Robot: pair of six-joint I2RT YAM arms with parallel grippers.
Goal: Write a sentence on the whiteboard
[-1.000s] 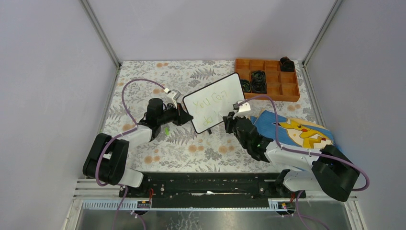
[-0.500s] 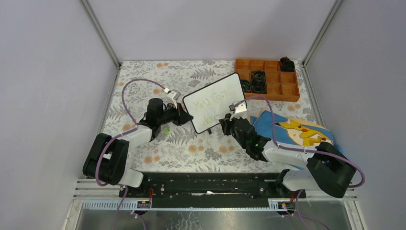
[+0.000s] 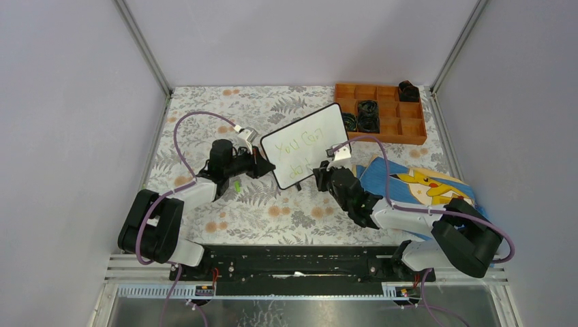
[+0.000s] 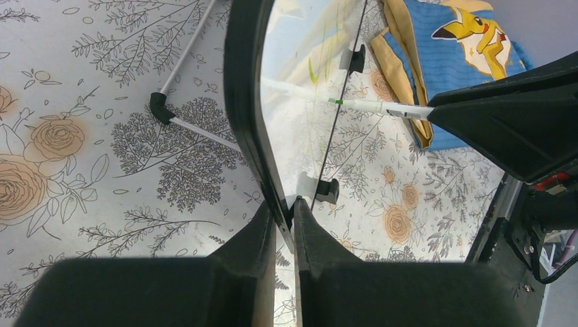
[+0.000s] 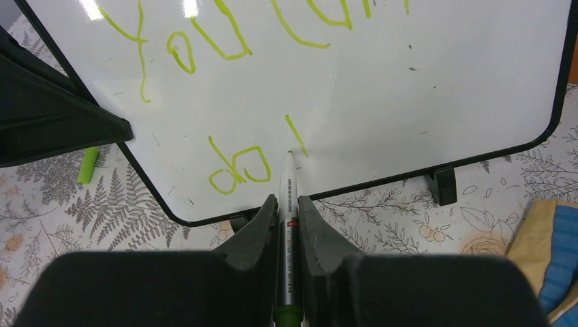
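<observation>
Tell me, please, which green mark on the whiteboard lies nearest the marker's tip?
The short slanted stroke right of "do" on the lower line; the marker tip sits at its lower end, whereas "You" and "Can" sit higher up.

From my station I see an orange compartment tray (image 3: 411, 127) at the far right of the floral tablecloth (image 3: 286, 214), with black rings (image 3: 368, 107) in several cells. Nearer lies a blue Pikachu cloth (image 3: 426, 185). A small green piece (image 3: 236, 185) lies left of centre.

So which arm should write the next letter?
Right. The right gripper holds the marker, tip at the whiteboard beside the green writing; the left gripper is clamped on the board's edge, steadying it.
</observation>
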